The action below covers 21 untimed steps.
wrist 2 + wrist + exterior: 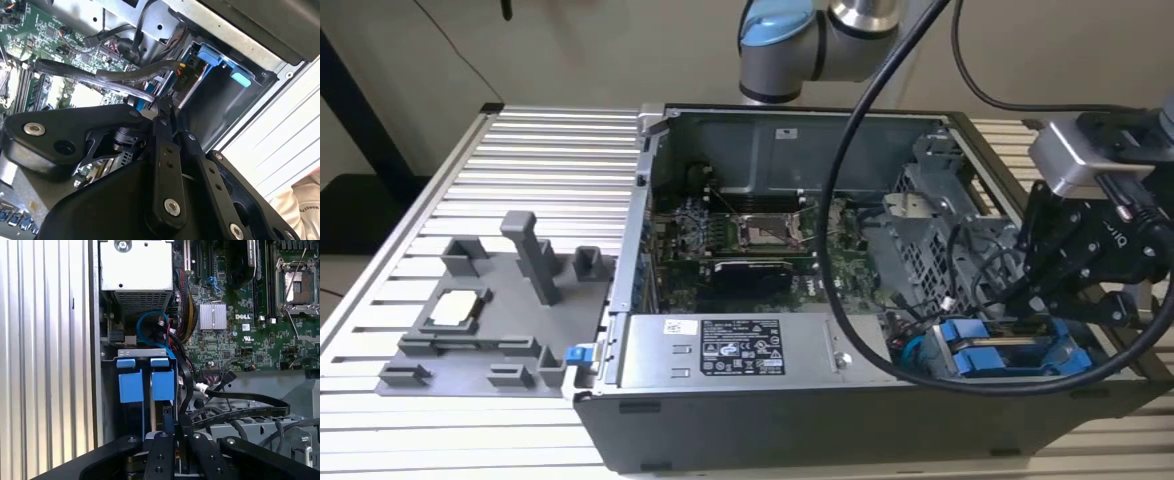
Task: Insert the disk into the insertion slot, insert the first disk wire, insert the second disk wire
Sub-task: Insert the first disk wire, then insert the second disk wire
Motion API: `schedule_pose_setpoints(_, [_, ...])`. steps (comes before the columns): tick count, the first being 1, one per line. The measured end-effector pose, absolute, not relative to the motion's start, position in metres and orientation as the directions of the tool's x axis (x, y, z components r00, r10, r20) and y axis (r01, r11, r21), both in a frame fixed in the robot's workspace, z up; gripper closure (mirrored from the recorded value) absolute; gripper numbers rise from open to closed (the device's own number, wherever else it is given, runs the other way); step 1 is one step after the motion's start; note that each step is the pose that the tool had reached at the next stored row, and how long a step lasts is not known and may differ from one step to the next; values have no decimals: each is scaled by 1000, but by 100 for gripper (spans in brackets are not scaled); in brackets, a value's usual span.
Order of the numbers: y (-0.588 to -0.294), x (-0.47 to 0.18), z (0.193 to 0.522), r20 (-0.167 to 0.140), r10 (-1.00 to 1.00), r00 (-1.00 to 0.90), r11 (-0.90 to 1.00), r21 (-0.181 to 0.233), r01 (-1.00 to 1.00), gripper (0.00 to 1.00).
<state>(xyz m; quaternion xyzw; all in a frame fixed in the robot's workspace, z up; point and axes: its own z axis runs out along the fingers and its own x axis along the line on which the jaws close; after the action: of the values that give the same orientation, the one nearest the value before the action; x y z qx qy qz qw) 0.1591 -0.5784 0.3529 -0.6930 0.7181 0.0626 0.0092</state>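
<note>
While the arm reaches down into the open computer case (761, 420) at the exterior view's right, the gripper (1041, 300) hangs just above the insertion slot (987, 350), where the disk (983, 358) shows as blue carrier tabs seated low in the bay. Beside it lies the grey power-supply box (734, 352), and a grey fixture tray (480, 330) sits well apart at the exterior view's left.

Seen in the second wrist view, the gripper (164, 107) has its fingers drawn close together, seemingly pinching a black wire (135, 75) near its connector, just beside the blue carrier of the disk (215, 57).

Across the first wrist view, the gripper (175, 427) stands over the disk (145, 385), which sits inside the insertion slot (107, 357), with the black wire (187, 390) running up between the fingers and the green motherboard (225, 340) beyond.

Judging by this, the disk step looks done and a wire insertion is in hand. The move calls for lining the connector squarely with the disk's socket and pressing gently, without snagging the neighbouring cables.
</note>
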Motion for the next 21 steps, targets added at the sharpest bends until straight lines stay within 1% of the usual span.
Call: schedule_pose_setpoints(21, [-582,161,345,-104,-993,-59,51,78,-996,84])
